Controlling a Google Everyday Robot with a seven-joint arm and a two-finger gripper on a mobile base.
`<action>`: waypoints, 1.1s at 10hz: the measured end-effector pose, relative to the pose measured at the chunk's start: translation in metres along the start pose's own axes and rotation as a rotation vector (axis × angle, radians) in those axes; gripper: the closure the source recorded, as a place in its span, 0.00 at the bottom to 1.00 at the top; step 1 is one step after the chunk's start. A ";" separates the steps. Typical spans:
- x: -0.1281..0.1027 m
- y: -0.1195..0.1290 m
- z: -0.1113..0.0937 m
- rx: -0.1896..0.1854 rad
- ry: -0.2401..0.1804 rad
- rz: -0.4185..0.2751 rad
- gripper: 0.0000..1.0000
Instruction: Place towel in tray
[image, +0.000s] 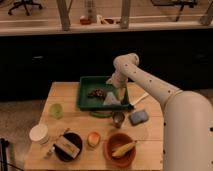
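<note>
The green tray (88, 86) sits at the back middle of the wooden table. The pale grey towel (110, 99) lies crumpled inside the tray at its front right corner. My gripper (120, 93) hangs just above the tray's right side, right next to the towel's right edge. I cannot see whether it touches the towel. The white arm comes in from the right and bends at an elbow (125, 64) above the tray.
A dark object (95, 93) lies in the tray left of the towel. On the table are a green cup (56, 110), a white cup (38, 133), a black bowl with a box (68, 146), an orange fruit (93, 138), a brown bowl with a banana (121, 149), a metal cup (118, 119) and a blue sponge (138, 116).
</note>
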 end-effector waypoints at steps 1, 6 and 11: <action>0.000 0.000 0.000 0.000 0.000 -0.001 0.20; 0.000 -0.002 -0.001 -0.001 0.001 -0.011 0.20; 0.003 -0.005 0.000 0.007 0.006 -0.011 0.20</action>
